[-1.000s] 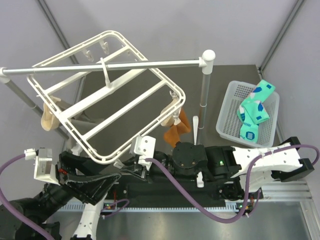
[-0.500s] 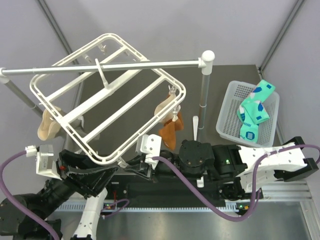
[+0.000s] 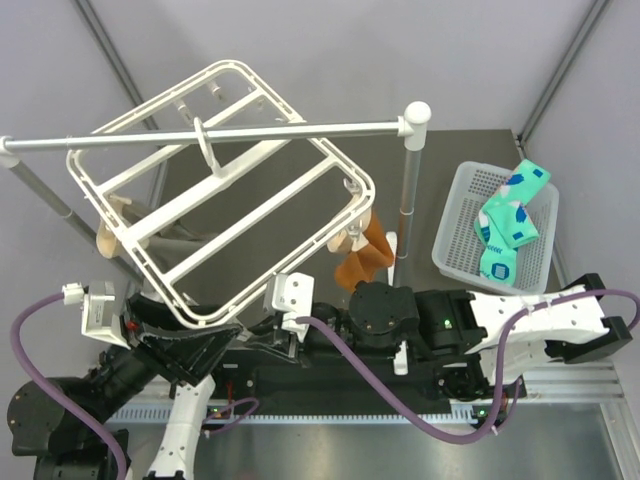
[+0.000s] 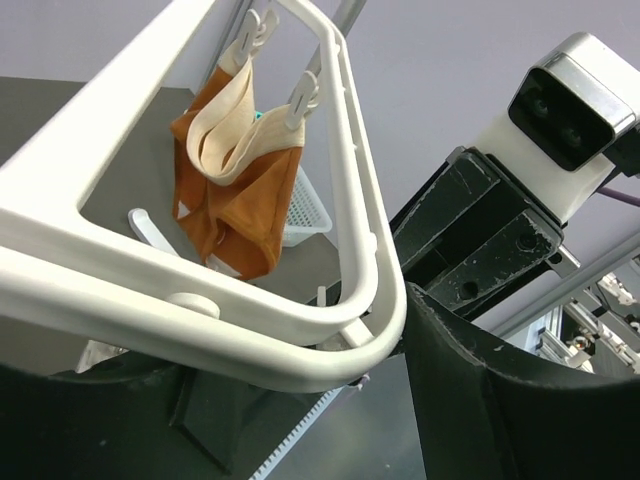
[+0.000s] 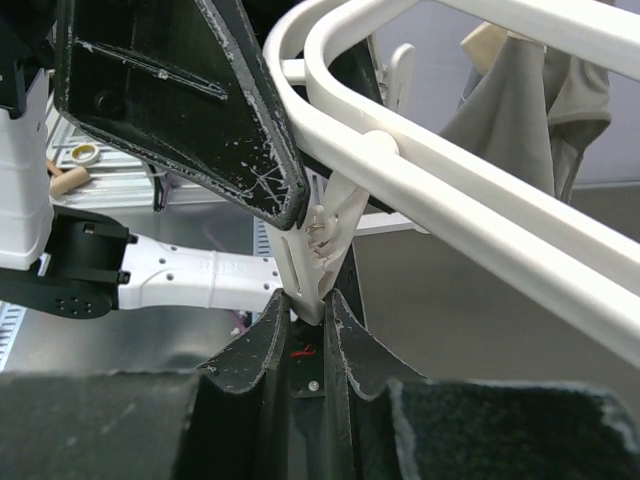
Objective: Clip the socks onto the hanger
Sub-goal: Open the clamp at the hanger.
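The hanger (image 4: 350, 180) hangs tilted by its hook from the grey rail (image 3: 250, 132), its long axis running from the near left corner up toward the far right corner. The left gripper (image 4: 290, 400) has its fingers spread around the hanger's nearest corner; whether they press on it cannot be told. The right gripper (image 5: 312, 320) pinches the lower end of a clip (image 5: 318, 260) under the hanger's near edge. The orange sock (image 3: 360, 262) dangles from the hanger's right corner, the beige sock (image 3: 112, 225) from its left. The socks (image 3: 510, 225) lie in the white basket (image 3: 450, 200), well right of the hanger.
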